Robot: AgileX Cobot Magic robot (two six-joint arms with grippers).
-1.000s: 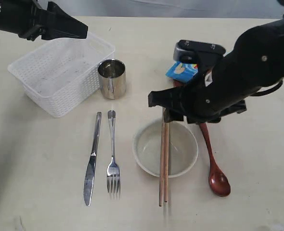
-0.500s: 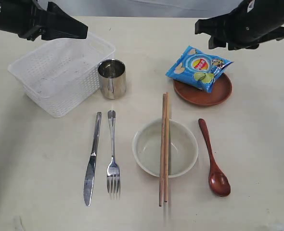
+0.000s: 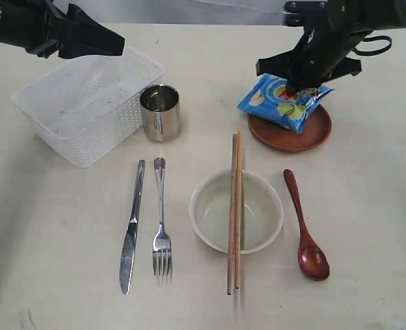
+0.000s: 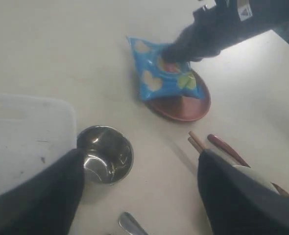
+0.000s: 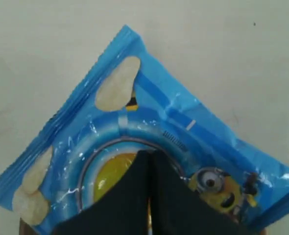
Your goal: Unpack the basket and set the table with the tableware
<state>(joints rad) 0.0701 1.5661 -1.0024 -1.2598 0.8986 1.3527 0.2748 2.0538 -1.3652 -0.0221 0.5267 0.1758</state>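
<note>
1. The right gripper has its jaws together and its tips are just above the packet. In the wrist view I see no film caught between them, so I judge it only hovers over the packet and does not hold it
2. The packet lies directly under these tips, on the plate, and it covers a large part of it. It is a snack and not tableware, so I think the plate is not yet ready for the setting
3. The left gripper has its jaws wide apart and carries nothing. It hangs over the far edge of the basket, and the cup stands beside the basket, clear of both fingers
4. I see nothing inside the basket, so I judge the unpacking is done
5. The other pieces lie on the table, well apart from both grippers:
   - The bowl is on the near side of the right gripper
   - The chopsticks lie across the rim of the bowl, I suppose so that they cannot roll
   - The spoon is just beside the bowl
   - The knife and fork lie parallel, with their handles toward the cup
6. To take the packet away, the right jaws must first open and then close on an edge of it. The film looks slippery, and a push could move the plate under it
</note>
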